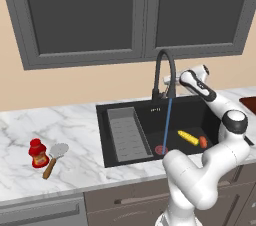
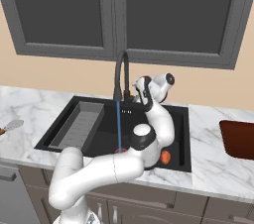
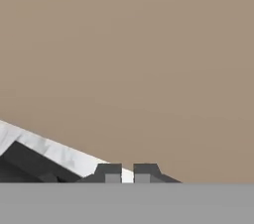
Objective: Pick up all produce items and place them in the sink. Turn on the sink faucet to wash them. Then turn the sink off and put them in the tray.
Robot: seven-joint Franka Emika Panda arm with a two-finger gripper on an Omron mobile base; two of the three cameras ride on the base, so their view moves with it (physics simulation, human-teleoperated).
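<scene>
Two produce items, the corn cob (image 1: 188, 137) and the orange-red vegetable (image 1: 203, 142), lie at the right of the sink (image 1: 125, 107), clear of the faucet's running water. Claw (image 1: 167, 81) is pinched together, empty, beside the faucet's lever. Tray (image 2: 238, 139) waits on the bench (image 1: 75, 125) at far right.

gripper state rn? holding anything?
gripper: closed, holding nothing, up by the faucet base.

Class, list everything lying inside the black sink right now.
Inside the sink: a grey ribbed rack, a corn cob, an orange-red vegetable, a red drain and running water. The arm covers part of the basin.
</scene>
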